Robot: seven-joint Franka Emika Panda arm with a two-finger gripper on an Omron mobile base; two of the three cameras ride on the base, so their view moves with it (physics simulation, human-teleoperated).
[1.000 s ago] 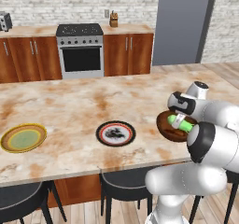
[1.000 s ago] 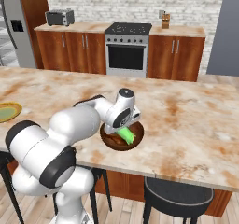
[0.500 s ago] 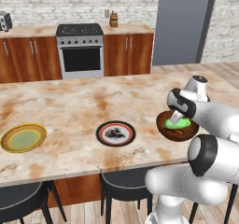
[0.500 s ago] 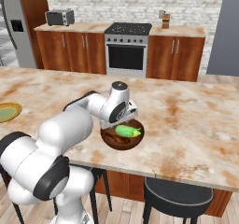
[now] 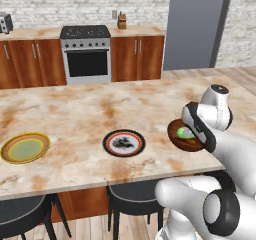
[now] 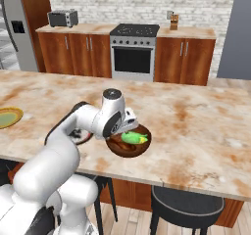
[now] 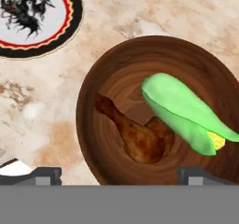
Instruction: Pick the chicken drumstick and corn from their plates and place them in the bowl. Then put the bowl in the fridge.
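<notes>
Two foods lie in the bowl (image 7: 158, 111): the drumstick (image 7: 135, 132) on its floor, and the corn (image 7: 184, 111) leaning on the inner wall just beside it, with a yellow tip showing. The gripper (image 7: 119, 174) hangs right over the bowl with its jaws spread wide and nothing between them. The bowl stands on the counter (image 5: 90, 109) near its front edge. To the bowl's left sits the black-rimmed plate (image 5: 124, 143), bare of food, and far left the yellow-rimmed plate (image 5: 25, 147), also bare. Behind the counter stand an oven (image 5: 86, 54) and, at the far left, the grey fridge (image 5: 197, 26).
</notes>
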